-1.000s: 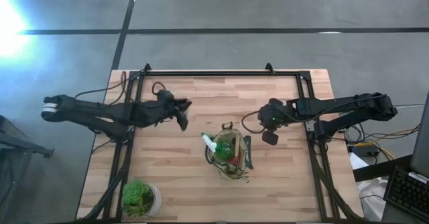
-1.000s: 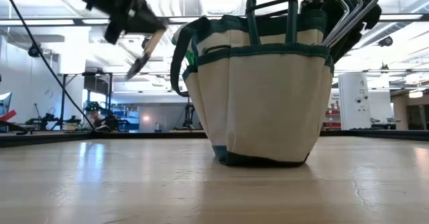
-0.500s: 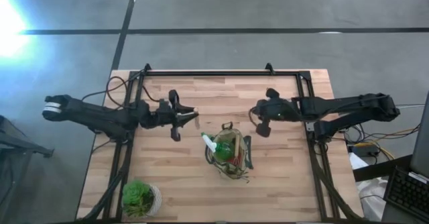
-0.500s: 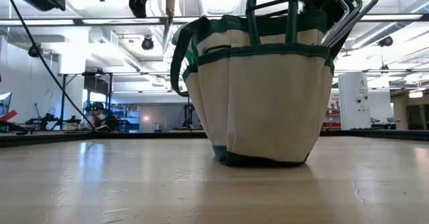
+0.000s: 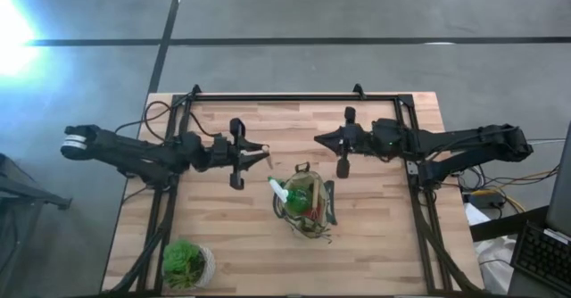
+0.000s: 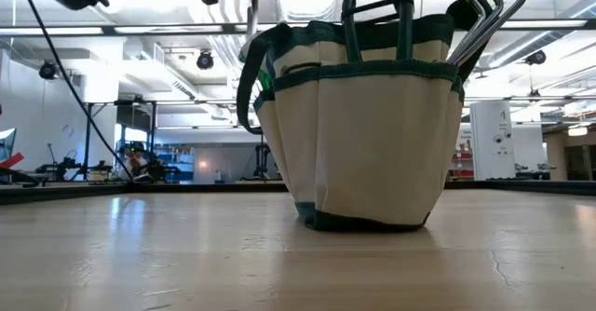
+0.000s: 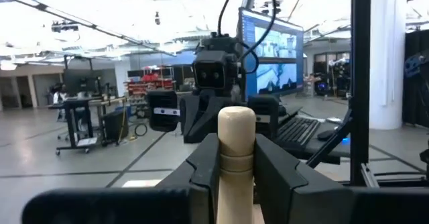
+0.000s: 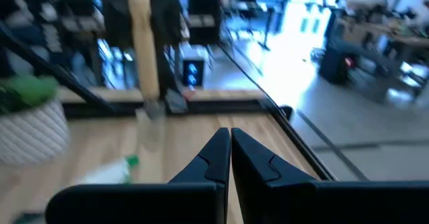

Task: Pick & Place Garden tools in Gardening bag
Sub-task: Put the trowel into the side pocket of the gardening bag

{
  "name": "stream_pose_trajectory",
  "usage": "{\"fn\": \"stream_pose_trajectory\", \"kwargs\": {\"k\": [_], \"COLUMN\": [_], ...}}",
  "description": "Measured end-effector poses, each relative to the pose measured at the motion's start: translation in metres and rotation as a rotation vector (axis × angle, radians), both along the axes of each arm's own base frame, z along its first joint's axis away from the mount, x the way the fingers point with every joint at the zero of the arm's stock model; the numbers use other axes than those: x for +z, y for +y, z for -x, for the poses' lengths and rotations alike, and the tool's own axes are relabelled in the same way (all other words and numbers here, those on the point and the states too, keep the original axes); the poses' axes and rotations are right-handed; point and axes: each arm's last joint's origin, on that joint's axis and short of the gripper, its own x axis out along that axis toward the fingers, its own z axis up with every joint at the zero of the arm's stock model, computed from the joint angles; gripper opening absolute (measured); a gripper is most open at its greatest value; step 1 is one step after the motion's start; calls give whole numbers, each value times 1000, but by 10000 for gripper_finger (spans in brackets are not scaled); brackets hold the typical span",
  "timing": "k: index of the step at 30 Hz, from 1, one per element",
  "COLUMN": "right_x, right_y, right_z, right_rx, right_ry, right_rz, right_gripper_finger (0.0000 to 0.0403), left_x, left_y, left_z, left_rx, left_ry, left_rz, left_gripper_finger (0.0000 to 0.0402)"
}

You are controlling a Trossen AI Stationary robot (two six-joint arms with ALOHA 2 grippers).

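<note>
My left gripper (image 5: 251,153) is shut on a wooden-handled hand tool (image 8: 143,48), held high over the table, left of the gardening bag (image 5: 309,207). The tool also shows in the low view (image 6: 250,2). The cream and green bag (image 6: 368,134) stands upright on its base. It holds a green spray bottle with a white nozzle (image 5: 279,190) and metal tool tines (image 6: 486,15). My right gripper (image 5: 320,139) is shut and empty, level, above the table beyond the bag's far side. My left gripper pinches the tool's wooden handle (image 7: 236,158) between its two fingers (image 7: 204,174), a little below the handle's rounded free end (image 7: 236,118). The fingers come level from the table's left and lie across the handle. The tool hangs upright, metal end down, clear of the table.
A leafy green plant in a pale pot (image 5: 186,263) stands at the near left corner. A dark frame rail (image 5: 285,98) runs along the table's far edge and sides. Bare wood lies between the bag and the plant.
My left gripper has risen and gone a little toward the bag, and the tool has turned from slanting to upright. My right gripper has swung up from pointing down, gone toward the far edge and the left, and now lies level.
</note>
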Motion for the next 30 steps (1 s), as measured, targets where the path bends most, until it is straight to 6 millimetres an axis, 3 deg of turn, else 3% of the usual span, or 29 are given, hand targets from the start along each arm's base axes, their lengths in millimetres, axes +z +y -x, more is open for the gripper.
{"fn": "stream_pose_trajectory", "kwargs": {"k": [5, 9, 22, 30], "right_x": [4, 5, 3, -2], "right_y": [4, 6, 8, 9], "right_z": [-1, -1, -1, -13], "right_rx": [110, 197, 202, 206], "right_ry": [-108, -125, -120, -146], "right_rz": [-11, -43, -72, -90], "right_gripper_finger": [12, 39, 173, 201], "left_x": [6, 9, 17, 24], "left_y": [-1, -1, -2, -2], "left_z": [-10, -20, -46, -53], "left_rx": [-4, 1, 3, 5], "left_ry": [-3, 15, 84, 69], "left_rz": [-14, -29, -45, -56], "left_gripper_finger": [66, 66, 66, 66]}}
